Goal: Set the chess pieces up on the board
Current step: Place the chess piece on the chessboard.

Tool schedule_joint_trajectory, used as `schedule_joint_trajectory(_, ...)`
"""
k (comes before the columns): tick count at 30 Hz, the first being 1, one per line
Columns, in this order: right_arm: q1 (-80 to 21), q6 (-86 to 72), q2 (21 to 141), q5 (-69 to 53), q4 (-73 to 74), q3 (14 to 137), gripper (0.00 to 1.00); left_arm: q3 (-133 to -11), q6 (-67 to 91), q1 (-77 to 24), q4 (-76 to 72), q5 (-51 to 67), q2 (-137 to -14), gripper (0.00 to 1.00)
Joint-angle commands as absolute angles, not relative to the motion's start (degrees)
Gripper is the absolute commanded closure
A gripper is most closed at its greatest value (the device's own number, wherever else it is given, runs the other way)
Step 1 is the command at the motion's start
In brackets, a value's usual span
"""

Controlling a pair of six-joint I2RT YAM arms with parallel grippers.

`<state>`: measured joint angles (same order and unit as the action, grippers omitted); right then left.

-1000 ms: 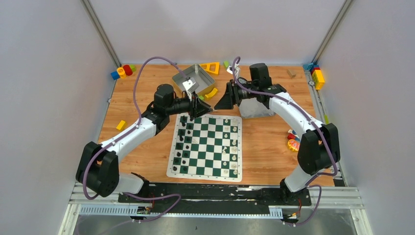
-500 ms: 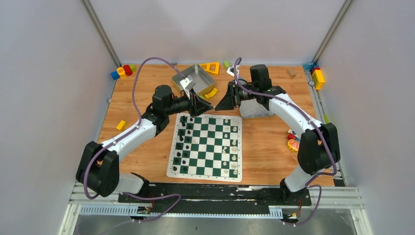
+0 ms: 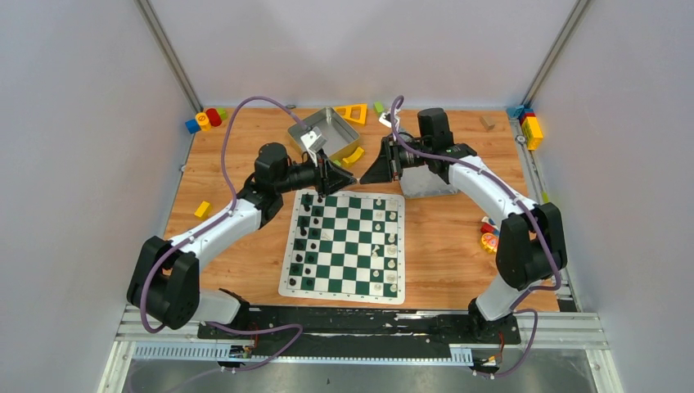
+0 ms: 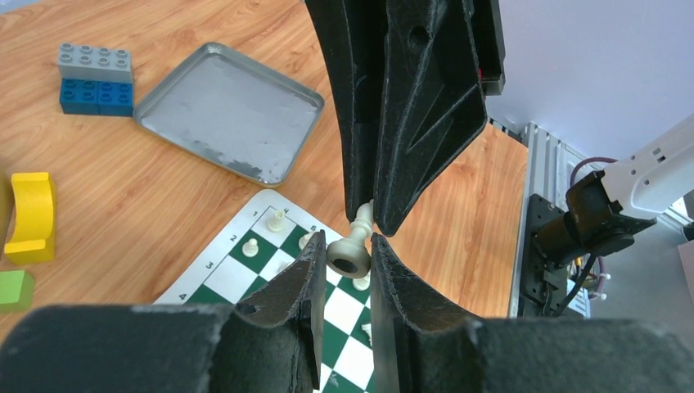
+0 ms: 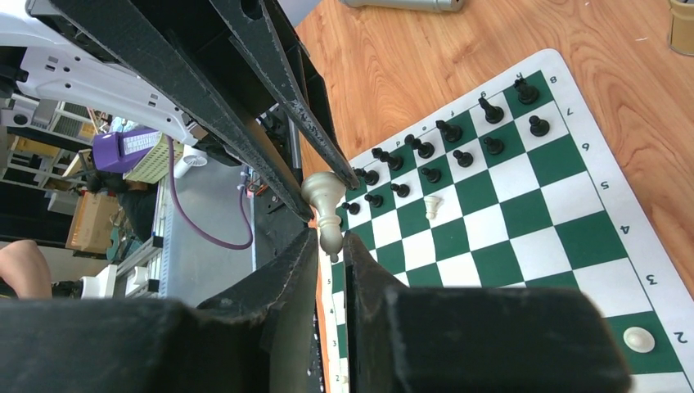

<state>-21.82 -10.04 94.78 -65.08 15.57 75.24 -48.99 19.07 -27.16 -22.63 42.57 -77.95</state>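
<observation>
The green-and-white board (image 3: 342, 292) lies in the middle of the table, with black chess pieces (image 3: 304, 233) along its left columns and white ones (image 3: 391, 246) along its right. Both grippers meet tip to tip in the air over the board's far edge. My left gripper (image 4: 348, 246) is shut on the round base of a white chess piece (image 4: 350, 250). My right gripper (image 5: 331, 237) is shut on that same piece's (image 5: 325, 209) narrow top end. From above, the left gripper (image 3: 348, 182) and right gripper (image 3: 366, 175) nearly touch.
A tilted metal tray (image 3: 321, 131) stands behind the left gripper, and a second tray (image 3: 427, 182) lies under the right arm. Toy blocks sit at the back left (image 3: 205, 120), back right (image 3: 530, 127), left (image 3: 201, 209) and right (image 3: 489, 237) of the table.
My right gripper's fingers have closed from wide apart onto the top of the white piece. The left gripper keeps its hold; both arms have barely moved.
</observation>
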Motion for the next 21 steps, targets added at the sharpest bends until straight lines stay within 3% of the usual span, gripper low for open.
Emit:
schedule_joint_trajectory(1,-21.98,-10.38,95.33,-68.18,13.45,76.87,0.83,-48.06,19.09,-26.88,-25.56,42.97,-77.87,1.0)
schedule_joint_trajectory(6,-21.97,-10.03,95.67,-68.67,13.45,76.97,0.93,-47.9,18.62,-26.87,-25.31,43.33,-77.63,0.99)
schedule_joint_trajectory(9,-21.98,-9.36,95.31,-68.38,13.53,76.46,0.97,-47.9,18.03,-26.88,-24.96,43.27,-77.38,0.93)
schedule_joint_trajectory(11,-21.98,-8.47,94.64,-67.59,13.68,75.86,0.99,-48.01,17.25,-26.85,-24.14,43.3,-77.15,0.83)
schedule_joint_trajectory(14,-21.89,-5.79,93.23,-65.22,15.34,74.91,1.0,-49.37,13.73,-26.7,-20.68,42.71,-76.55,0.54)
schedule_joint_trajectory(21,-21.02,4.31,88.12,-57.21,23.17,72.27,1.0,-51.73,9.19,-23.47,-14.03,42.87,-73.08,0.06)
